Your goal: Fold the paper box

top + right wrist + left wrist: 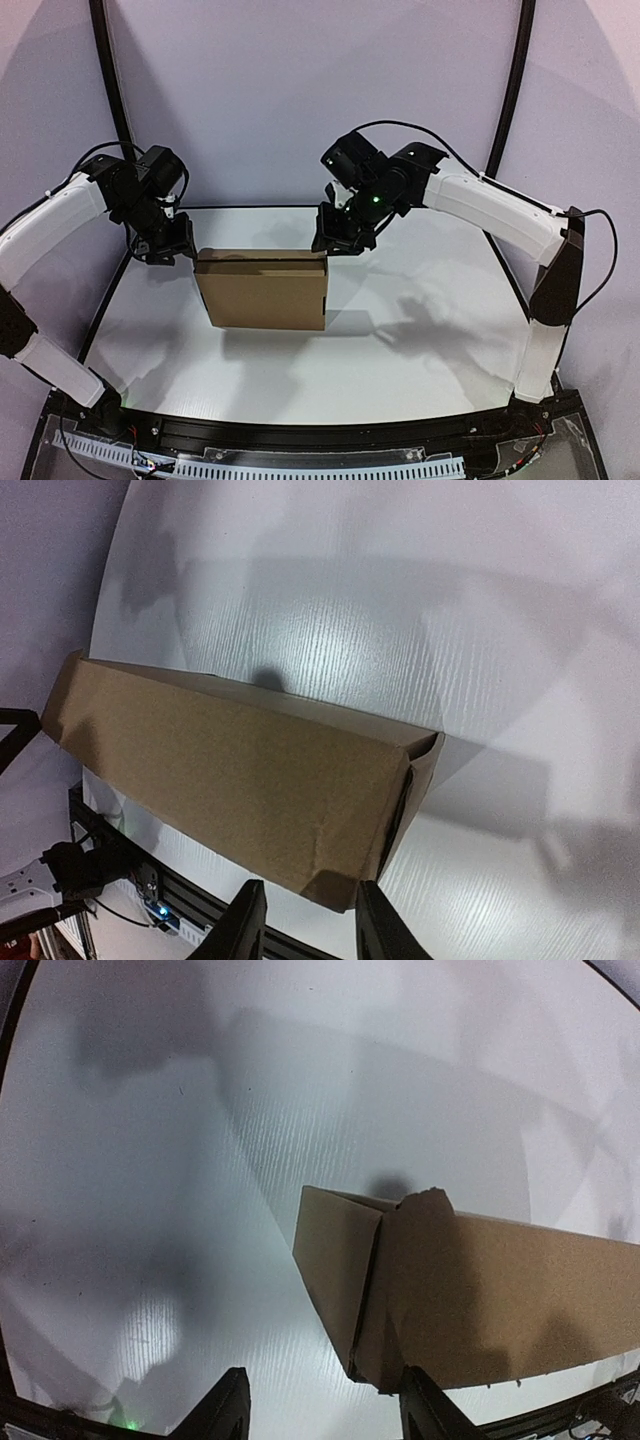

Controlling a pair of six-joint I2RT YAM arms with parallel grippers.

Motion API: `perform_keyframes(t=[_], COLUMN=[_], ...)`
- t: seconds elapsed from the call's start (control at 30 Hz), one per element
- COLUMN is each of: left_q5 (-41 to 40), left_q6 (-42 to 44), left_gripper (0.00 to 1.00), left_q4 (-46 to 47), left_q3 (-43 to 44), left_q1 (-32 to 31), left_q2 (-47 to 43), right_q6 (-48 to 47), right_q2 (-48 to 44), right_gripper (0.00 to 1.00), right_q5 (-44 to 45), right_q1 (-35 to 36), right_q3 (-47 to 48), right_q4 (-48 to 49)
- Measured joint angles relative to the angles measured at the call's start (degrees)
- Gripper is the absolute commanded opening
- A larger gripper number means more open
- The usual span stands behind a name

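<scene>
The paper box (262, 290) is lying on the white table (430, 330) between the two arms, its long axis running left to right in the overhead view. The left gripper (322, 1415) is hanging spread at the box's left end, and the right gripper (308, 925) is hanging spread at its right corner. Only the wrist views are showing the folded end faces (whether any finger is touching cardboard is unclear).

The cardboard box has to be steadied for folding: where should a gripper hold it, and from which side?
Probably at a short end, coming in from the side. The box lies lengthwise between the left gripper and right gripper. Its long faces look too wide, while each end shows a thin edge an open gripper could straddle.
</scene>
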Motion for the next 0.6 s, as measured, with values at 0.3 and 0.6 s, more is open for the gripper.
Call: perform_keyframes(t=[0.3,0.6], left_q5=[1.8,3.4], left_q6=[-3.0,-5.2], left_gripper=[0.44,0.35], left_q4=[1.1,4.4], left_q3=[-0.6,-0.9], left_q1=[0.0,0.0], left_q2=[0.0,0.3], right_q6=[1.0,2.3], right_q2=[1.2,1.2], right_gripper=[0.29,0.21], right_q5=[-0.1,-0.3], right_q1=[-0.2,-0.2], right_q3=[-0.1,-1.3], right_q4=[-0.5,1.1])
